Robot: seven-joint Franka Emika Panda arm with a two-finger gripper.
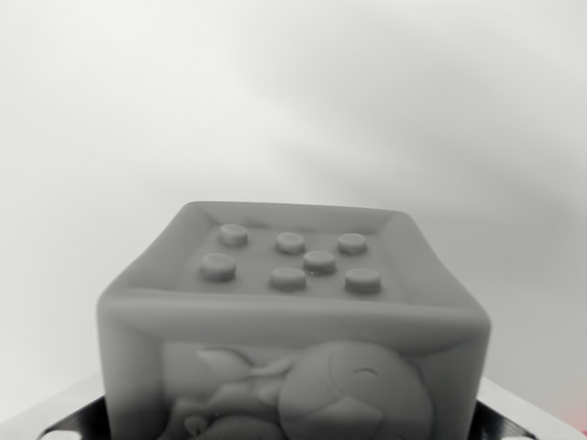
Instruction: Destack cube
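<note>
gripper [293, 438] flanks grey cube [293, 321].

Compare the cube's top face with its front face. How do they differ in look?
The top face carries seven round studs inside a raised rim; the front face carries a raised cartoon animal figure instead. The top face shows whole; the front face is cut off by the picture's lower edge. Both are the same plain grey, with rounded borders.
</note>
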